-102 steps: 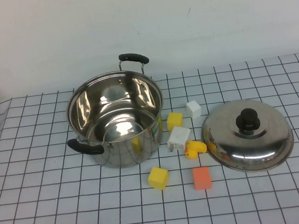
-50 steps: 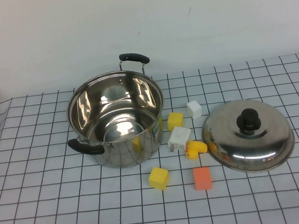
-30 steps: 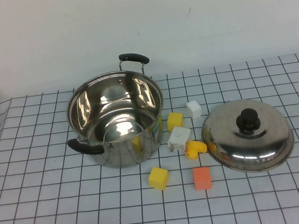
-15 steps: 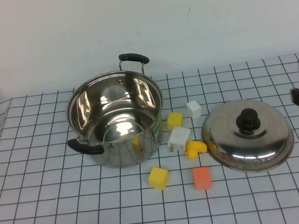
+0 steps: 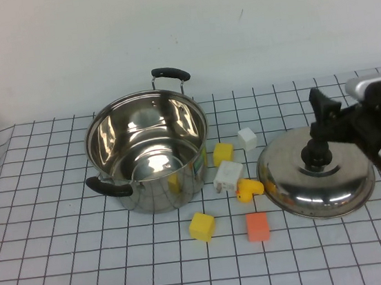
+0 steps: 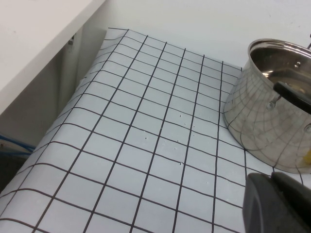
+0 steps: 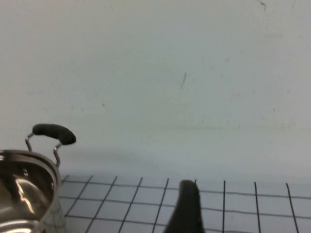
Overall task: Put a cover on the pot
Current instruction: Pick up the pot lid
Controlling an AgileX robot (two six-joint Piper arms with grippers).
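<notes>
The pot [image 5: 149, 153] stands open and empty toward the left of the table, uncovered; its lid [image 5: 316, 173] lies dome-up well to its right, with small blocks scattered between them; half a second ago only the tip of the right arm showed at the table's right edge, and now the right gripper [image 5: 322, 126] has come in just above the lid's black knob [image 5: 315, 154], fingers spread and holding nothing; my judgement is that the grasp of the knob is next, so the covering has barely begun; the left gripper [image 6: 277, 204] sits parked well above the table beside the pot on its left, and I cannot tell how its fingers stand; the surface is a white cloth with a black grid [image 5: 67, 269], backed by a plain pale wall [image 5: 232, 26].
</notes>
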